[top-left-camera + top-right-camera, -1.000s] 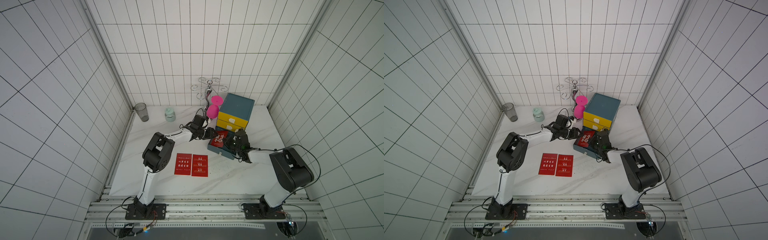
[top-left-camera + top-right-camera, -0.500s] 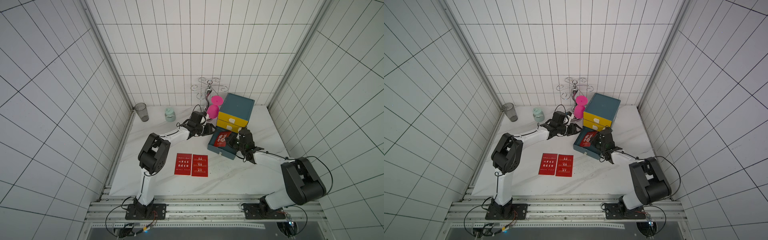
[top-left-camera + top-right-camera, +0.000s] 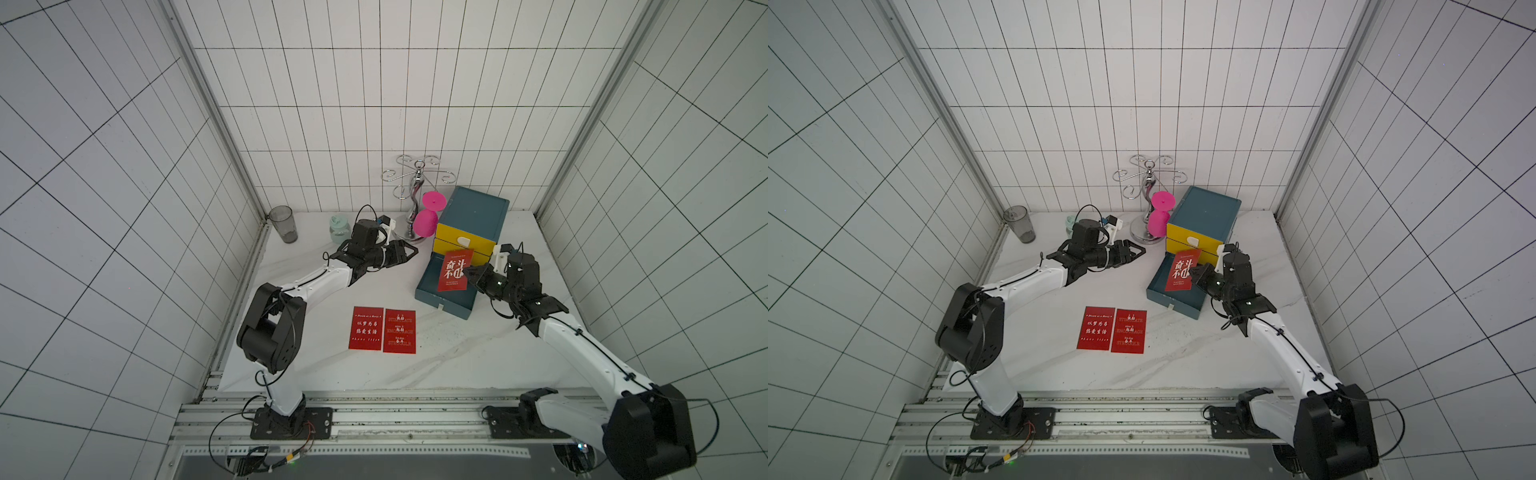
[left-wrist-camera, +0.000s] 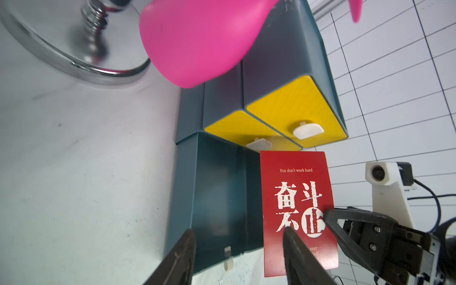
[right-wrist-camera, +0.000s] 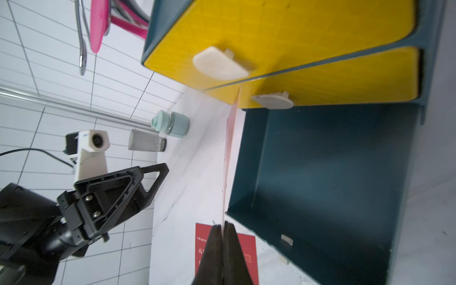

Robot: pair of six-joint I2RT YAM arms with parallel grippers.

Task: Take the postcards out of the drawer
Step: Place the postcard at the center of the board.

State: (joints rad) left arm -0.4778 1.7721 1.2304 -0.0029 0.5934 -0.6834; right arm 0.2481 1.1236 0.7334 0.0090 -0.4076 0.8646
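**Third postcard out of the drawer, set-down to come**

Furthest left: left tool [image 3: 409, 254] hovering over the worktop [image 3: 457, 357], jaws spread and empty, pointed toward the drawer cabinet [image 3: 473, 212]. Same reading from the left wrist view: nothing between the parted jaws [image 4: 237, 233].

Nearer the front edge: Chinese-lettered postcard [image 3: 366, 328] and STIMULATE postcard [image 3: 400, 331], flat on the worktop, side by side and close together. Cannot tell whether touching.

Further right: bottom drawer [image 3: 455, 302] drawn out in front of the cabinet. No card visible on the drawer floor in the right wrist view [image 5: 320, 172].

Above that drawer: third postcard [image 3: 455, 270], raised off the drawer floor and standing tilted rather than flat, lettering toward the left tool.

Furthest right: right tool [image 3: 468, 276] clenched on the card's right-hand edge, seen in the right wrist view as two jaws pressed together over a thin pink sliver [image 5: 223, 229].

Judged step: removal of the last card, extraction about done and placement pending. Next move, as a guess: carry the card leftward clear of the drawer wall, turn it flat, lower it beside the other two, then release. Alternatively, pass it across to the waiting left tool. Worth guarding against: a thin edge grip, so likely to pivot or slip if swung fast.
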